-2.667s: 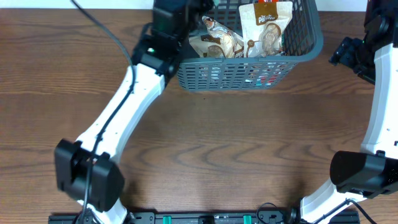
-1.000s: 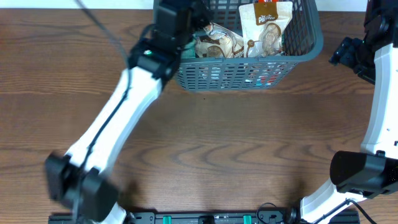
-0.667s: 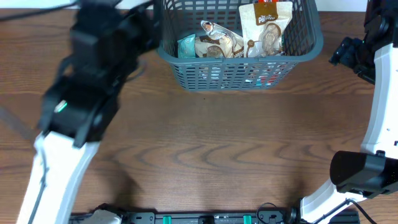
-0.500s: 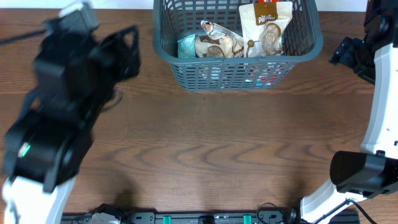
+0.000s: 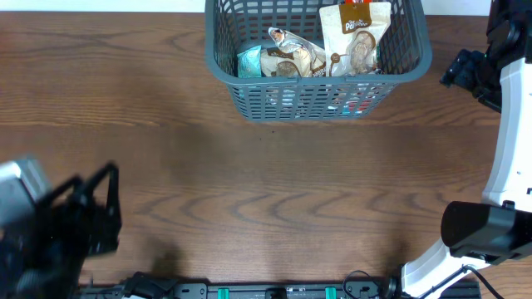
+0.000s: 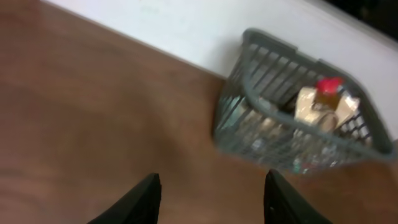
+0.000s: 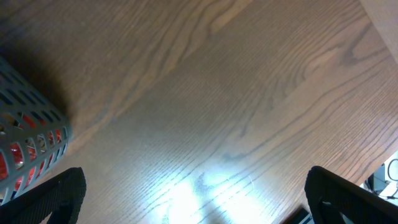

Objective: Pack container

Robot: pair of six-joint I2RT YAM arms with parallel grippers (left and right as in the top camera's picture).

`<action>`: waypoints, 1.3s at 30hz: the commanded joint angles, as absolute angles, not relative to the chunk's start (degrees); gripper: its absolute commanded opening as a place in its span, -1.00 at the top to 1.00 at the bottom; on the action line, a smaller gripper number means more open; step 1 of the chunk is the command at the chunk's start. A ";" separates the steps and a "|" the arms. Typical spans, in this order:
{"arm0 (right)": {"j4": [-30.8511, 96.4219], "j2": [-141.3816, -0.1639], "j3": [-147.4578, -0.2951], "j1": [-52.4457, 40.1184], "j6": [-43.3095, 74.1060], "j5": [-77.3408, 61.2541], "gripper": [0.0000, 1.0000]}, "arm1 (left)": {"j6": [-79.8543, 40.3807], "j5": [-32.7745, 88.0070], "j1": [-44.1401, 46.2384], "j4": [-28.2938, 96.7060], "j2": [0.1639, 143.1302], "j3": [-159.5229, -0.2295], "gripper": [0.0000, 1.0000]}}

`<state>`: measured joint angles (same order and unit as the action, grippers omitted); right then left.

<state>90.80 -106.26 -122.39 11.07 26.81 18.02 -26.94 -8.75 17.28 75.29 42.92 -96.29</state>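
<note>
The container (image 5: 320, 101), a dark grey lattice basket, stands at the table's far centre. Inside it lie a beige snack pouch (image 5: 356, 37), a crumpled brown-and-white packet (image 5: 291, 58) and a teal packet (image 5: 248, 62). My left gripper (image 5: 100, 203) is a blur near the front left, well away from the basket. In the left wrist view my left gripper (image 6: 212, 176) is open and holds nothing, with the container (image 6: 249, 124) ahead of it. My right gripper (image 7: 193, 177) is wide open over bare wood, and a corner of the container (image 7: 31, 112) shows at its left.
The right arm (image 5: 507, 124) rises along the table's right edge, its gripper (image 5: 465, 71) just right of the basket. A pale wall (image 6: 186, 31) runs behind the table. Red packaging (image 5: 357, 104) shows through the basket's front lattice.
My left arm has pulled out of the basket's left side and swung back to the front left of the table. The packets stay in the basket. The right arm has not moved.
</note>
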 commanded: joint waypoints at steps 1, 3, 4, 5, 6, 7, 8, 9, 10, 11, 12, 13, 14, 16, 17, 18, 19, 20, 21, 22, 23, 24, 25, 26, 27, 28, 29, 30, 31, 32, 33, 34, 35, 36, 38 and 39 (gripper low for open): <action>90.85 -106.41 -122.19 11.60 27.81 19.07 -0.99 | -26.15 -9.98 16.93 78.63 39.90 -96.36 0.14; 90.85 -106.41 -122.19 11.60 27.81 19.07 -0.98 | -26.13 -9.98 16.93 81.34 37.85 -96.36 0.14; 90.85 -106.41 -122.19 11.60 27.81 19.07 -0.99 | -26.15 -9.98 16.93 82.63 36.84 -96.36 0.14; 90.85 -106.41 -122.19 11.60 27.81 19.07 -0.98 | -26.15 -9.96 16.93 83.88 35.86 -96.36 0.14; 90.85 -106.41 -122.17 11.60 27.81 19.07 -0.98 | -26.15 -9.98 16.93 84.95 35.03 -96.36 0.14; 90.85 -106.41 -122.19 11.60 27.81 19.07 -0.98 | -26.15 -9.98 16.93 86.24 34.09 -96.36 0.14; 90.85 -106.41 -122.19 11.60 27.81 19.07 -0.99 | -26.15 -9.98 16.93 87.35 33.34 -96.36 0.14; 90.85 -106.41 -122.19 11.60 27.81 19.07 -0.98 | -26.15 -9.98 16.93 88.64 32.56 -96.36 0.14; 90.85 -106.41 -122.19 11.60 27.81 19.07 -0.99 | -26.15 -9.96 16.93 89.62 31.92 -96.36 0.14; 90.85 -106.41 -122.19 11.60 27.81 19.07 -0.98 | -26.15 -9.96 16.93 90.63 31.29 -96.36 0.14; 90.85 -106.41 -122.19 11.60 27.81 19.07 -0.99 | -26.15 -9.96 16.93 91.46 30.76 -96.36 0.14; 90.85 -106.41 -122.19 11.60 27.81 19.07 -0.99 | -26.15 -9.93 16.95 92.16 30.33 -96.36 0.14; 90.85 -106.41 -122.19 11.60 27.81 19.07 -0.98 | -26.15 -9.93 16.93 92.82 29.85 -96.36 0.14; 90.85 -106.41 -122.19 11.60 27.81 19.07 -0.98 | -26.17 -9.91 16.95 93.62 29.34 -96.36 0.14; 90.85 -106.41 -122.19 11.60 27.81 19.07 -0.99 | -26.17 -9.89 16.93 93.82 29.21 -96.36 0.14; 90.85 -106.41 -122.19 11.60 27.81 19.07 -0.98 | -26.15 -9.89 16.93 93.89 29.19 -96.36 0.14; 90.85 -106.41 -122.19 11.60 27.81 19.07 -0.98 | -26.15 -9.89 16.93 93.89 29.19 -96.36 0.14; 90.85 -106.41 -122.19 11.60 27.83 19.07 -0.98 | -26.15 -9.89 16.95 93.86 29.19 -96.36 0.13; 90.85 -106.41 -122.19 11.60 27.81 19.07 -0.99 | -26.15 -9.89 16.95 93.86 29.19 -96.36 0.11; 90.85 -106.41 -122.19 11.60 27.81 19.07 -0.98 | -26.15 -9.89 16.95 93.84 29.19 -96.36 -0.02; 90.85 -106.41 -122.17 11.60 27.81 19.07 -0.98 | -26.15 -9.91 16.95 93.84 29.19 -96.36 -0.22; 90.85 -106.41 -122.19 11.60 27.81 19.07 -0.98 | -26.13 -9.93 16.95 93.84 29.19 -96.36 -0.57; 90.85 -106.41 -122.17 11.60 27.81 19.07 -0.98 | -26.13 -9.93 16.93 93.86 29.19 -96.36 -0.97; 90.85 -106.41 -122.19 11.60 27.81 19.07 -0.98 | -26.13 -9.96 16.95 93.86 29.19 -96.36 -0.97; 90.85 -106.41 -122.19 11.60 27.81 19.07 -0.98 | -26.13 -9.96 16.93 93.86 29.19 -96.36 -0.97; 90.85 -106.41 -122.19 11.60 27.81 19.07 -0.99 | -26.13 -9.96 16.93 93.86 29.19 -96.36 -0.97; 90.85 -106.41 -122.19 11.60 27.81 19.07 -0.98 | -26.09 -9.98 16.95 93.86 29.19 -96.36 -0.97; 90.85 -106.41 -122.19 11.60 27.81 19.07 -0.99 | -25.54 -10.00 16.95 93.86 29.19 -96.33 -0.97; 90.85 -106.41 -122.19 11.60 27.81 19.07 -0.99 | -25.12 -10.00 16.95 93.89 29.19 -96.33 -0.97; 90.85 -106.41 -122.19 11.60 27.81 19.07 -0.98 | -24.64 -10.00 16.93 93.89 29.19 -96.33 -0.97; 90.85 -106.41 -122.19 11.60 27.83 19.07 -0.98 | -24.01 -10.00 16.95 93.82 29.19 -96.25 -0.97; 90.85 -106.41 -122.19 11.60 27.81 19.07 -0.99 | -23.24 -10.00 16.95 93.84 29.19 -96.09 -0.97; 90.85 -106.41 -122.19 11.60 27.81 19.07 -0.99 | -21.80 -10.00 16.93 93.84 29.19 -95.79 -0.97; 90.85 -106.41 -122.19 11.60 27.81 19.07 -0.98 | -20.38 -10.02 16.93 93.84 29.19 -95.42 -0.97; 90.85 -106.41 -122.19 11.60 27.81 19.07 -0.99 | -17.32 -10.00 16.95 93.80 29.19 -94.17 -0.97; 90.85 -106.41 -122.19 11.60 27.81 19.07 -0.99 | -16.23 -10.15 16.95 93.76 29.19 -93.51 -0.97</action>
